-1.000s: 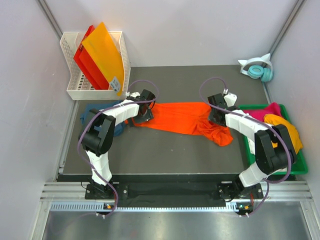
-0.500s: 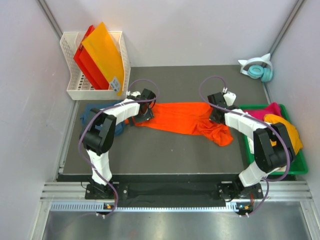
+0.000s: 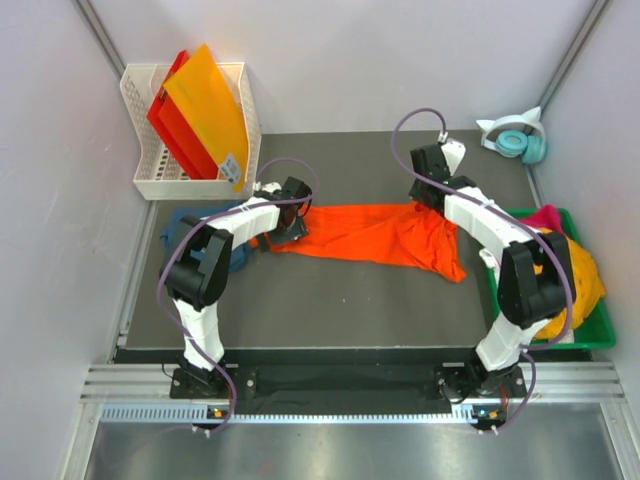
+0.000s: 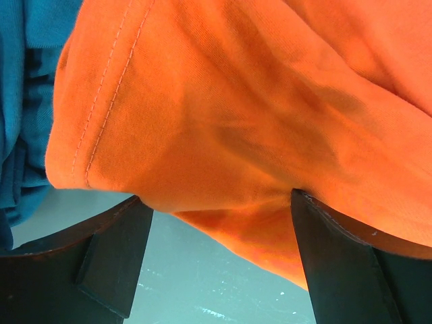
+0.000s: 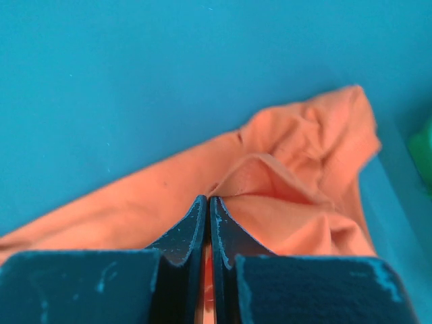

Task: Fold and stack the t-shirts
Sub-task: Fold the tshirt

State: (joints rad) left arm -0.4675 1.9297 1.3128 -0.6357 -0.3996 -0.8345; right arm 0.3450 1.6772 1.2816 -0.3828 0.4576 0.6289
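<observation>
The bright orange t-shirt point(image 3: 370, 235) lies stretched across the middle of the dark mat. My left gripper point(image 3: 290, 228) is at its left end, jaws wide open. In the left wrist view a hemmed fold of the orange t-shirt point(image 4: 223, 115) hangs between the two dark fingers point(image 4: 108, 256), with my left gripper point(image 4: 223, 263) just above the mat. My right gripper point(image 3: 428, 198) is at the shirt's far right corner. In the right wrist view my right gripper point(image 5: 208, 206) is shut on an edge of the orange t-shirt point(image 5: 290, 182). A dark teal-blue t-shirt point(image 3: 180, 228) lies bunched left of the left gripper.
A green bin point(image 3: 600, 340) at the right edge holds a magenta t-shirt point(image 3: 545, 215) and a yellow-orange one point(image 3: 585, 275). A white basket point(image 3: 145, 140) at the back left holds stiff orange and red sheets point(image 3: 205, 110). Teal headphones point(image 3: 520, 140) sit at the back right corner.
My right gripper has shut on the orange shirt's right edge and drawn it toward the back of the table, spreading that end. The left arm has stayed put.
</observation>
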